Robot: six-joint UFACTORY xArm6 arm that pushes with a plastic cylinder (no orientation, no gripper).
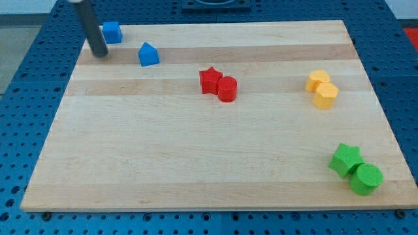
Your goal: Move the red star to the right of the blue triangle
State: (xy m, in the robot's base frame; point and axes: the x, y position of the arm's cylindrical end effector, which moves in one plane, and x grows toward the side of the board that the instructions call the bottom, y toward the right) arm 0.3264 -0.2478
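Your tip (99, 53), a bare rod holding nothing, is hovering left of the blue triangle (149, 55); the red star (209, 80) is sitting mid-surface, touching the red cylinder (227, 89). Light, rigid, probably sliding easily: push its right flank.

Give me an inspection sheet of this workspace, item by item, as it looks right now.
Surface: pale wooden board on blue perforated base.
Job's things: red star block touching red cylinder block on its right; blue triangle-topped block toward top left.
Clutter: blue cube block; two yellow blocks; green star block beside green cylinder block.
Grippers: none; my tip sits left of the blue triangle-topped block, touching nothing.
Cables: nothing seen.
Surroundings: dark fixture at the view's top.
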